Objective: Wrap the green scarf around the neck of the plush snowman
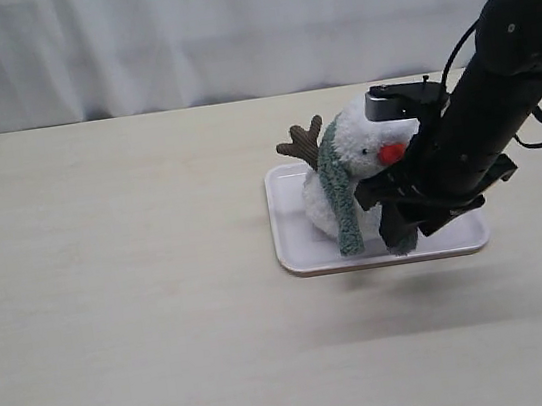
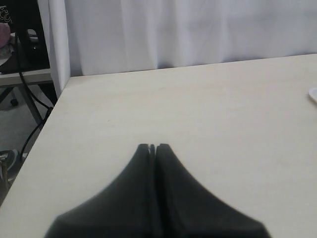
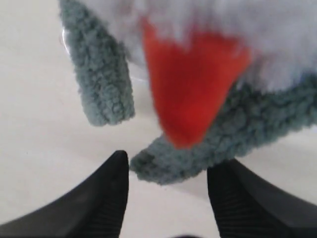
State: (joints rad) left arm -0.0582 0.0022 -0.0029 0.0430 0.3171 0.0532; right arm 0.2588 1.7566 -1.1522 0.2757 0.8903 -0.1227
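Observation:
The plush snowman (image 1: 355, 151) stands on a white tray (image 1: 297, 245), its orange nose (image 1: 391, 153) toward my right arm. The green scarf (image 1: 337, 194) lies around its neck, one end hanging down the front. In the right wrist view the orange nose (image 3: 190, 94) fills the top, one scarf end (image 3: 101, 79) hangs free, and the other scarf end (image 3: 198, 158) lies just above my right gripper (image 3: 168, 166), which is open and holds nothing. My right gripper (image 1: 401, 230) is low in front of the snowman. My left gripper (image 2: 153, 147) is shut and empty over bare table.
A brown twig arm (image 1: 303, 143) sticks out behind the snowman. A white curtain (image 1: 226, 27) backs the table. The tray's rim (image 2: 313, 94) shows at the edge of the left wrist view, and the table edge (image 2: 44, 134) drops to cables and a floor.

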